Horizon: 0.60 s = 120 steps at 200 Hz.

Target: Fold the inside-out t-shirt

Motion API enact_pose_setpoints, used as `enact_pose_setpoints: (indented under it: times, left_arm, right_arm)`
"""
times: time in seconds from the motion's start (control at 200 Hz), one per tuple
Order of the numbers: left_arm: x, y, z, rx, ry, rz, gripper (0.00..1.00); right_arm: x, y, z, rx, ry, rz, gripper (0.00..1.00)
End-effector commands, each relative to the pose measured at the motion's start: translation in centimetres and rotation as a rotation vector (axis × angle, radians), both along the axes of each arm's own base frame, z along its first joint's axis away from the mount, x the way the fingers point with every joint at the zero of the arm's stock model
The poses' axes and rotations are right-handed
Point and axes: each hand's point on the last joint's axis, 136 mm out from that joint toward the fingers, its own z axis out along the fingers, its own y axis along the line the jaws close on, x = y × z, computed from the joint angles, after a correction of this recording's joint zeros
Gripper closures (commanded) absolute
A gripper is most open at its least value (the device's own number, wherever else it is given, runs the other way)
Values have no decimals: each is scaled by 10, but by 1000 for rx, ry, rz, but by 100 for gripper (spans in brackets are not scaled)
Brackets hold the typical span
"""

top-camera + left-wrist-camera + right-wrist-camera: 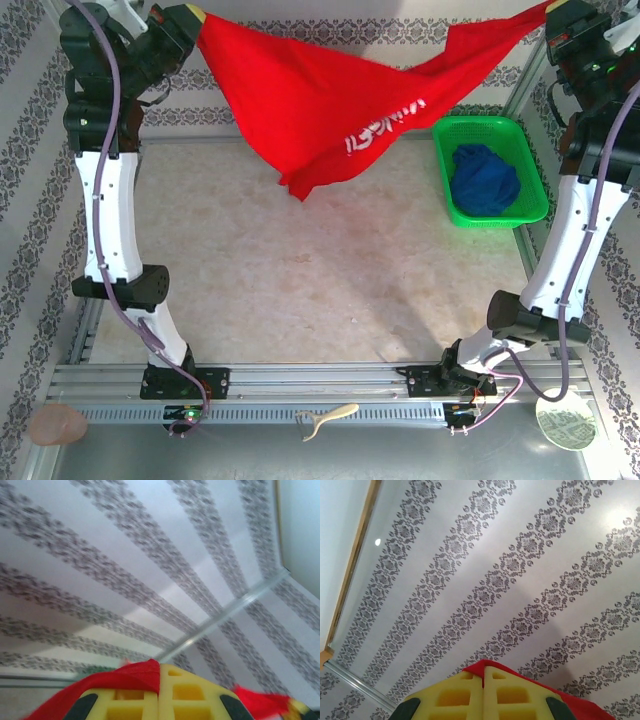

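T-shirt: the red t-shirt point(320, 110) hangs in the air above the far half of the table, stretched between the 2 grippers like a sagging banner.
Its shape: the top edge runs from the far left corner to the far right corner, and the cloth drops to a loose point near the middle.
Print: white lettering point(385, 125) shows on the right part of the hanging cloth; I cannot read it.
Left gripper: the left gripper point(193, 18) is raised at the far left, clenched on the shirt's left end. In the left wrist view its yellow fingers point(190, 695) are pressed together, with red cloth draped over and beside them.
Right gripper: the right gripper point(552, 15) is raised at the far right, clamped on the other end. In the right wrist view its yellow fingers point(455, 697) meet, with red cloth just behind them.
Table: the pale table point(300, 290) lies bare under the shirt.
Basket: a green basket point(440, 165) sits at the table's right edge, beside the shirt's lower right, with a dark blue garment point(485, 180) bunched inside it.
Walls: patterned striped wallpaper point(520, 580) lies behind both pairs of fingers.
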Motion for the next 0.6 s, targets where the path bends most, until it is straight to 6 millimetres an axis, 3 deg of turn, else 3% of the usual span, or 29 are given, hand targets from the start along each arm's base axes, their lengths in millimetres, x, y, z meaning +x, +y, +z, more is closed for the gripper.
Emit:
enact_pose_setpoints:
  times: [0.0, 0.045, 0.15, 0.245, 0.33, 0.395, 0.485, 0.595]
  left_arm:
    - [-10, 5, 30, -93, -99, -32, 100]
    - [-6, 1, 28, -124, -67, -88, 100]
    - [-5, 30, 4, -46, 33, 70, 100]
    - [-21, 30, 26, -80, -46, 53, 100]
    - [-45, 24, 54, -116, -155, 20, 100]
    - [-54, 28, 54, -125, -164, 49, 100]
    - [-32, 42, 5, -120, -14, 139, 100]
    - [27, 53, -82, -147, 206, 162, 100]
  right_arm:
    - [-30, 1, 34, -2, -113, -13, 100]
    - [-33, -2, 39, 7, -127, -17, 100]
    - [-43, -12, 52, 29, -161, -30, 100]
    - [-59, -13, 69, 44, -211, -18, 100]
    - [-81, -3, 88, 20, -272, -5, 100]
    - [-85, 5, 91, 11, -282, 12, 100]
    - [-62, 29, 74, -11, -238, 82, 100]
    - [-9, 59, 32, -10, -136, 165, 100]
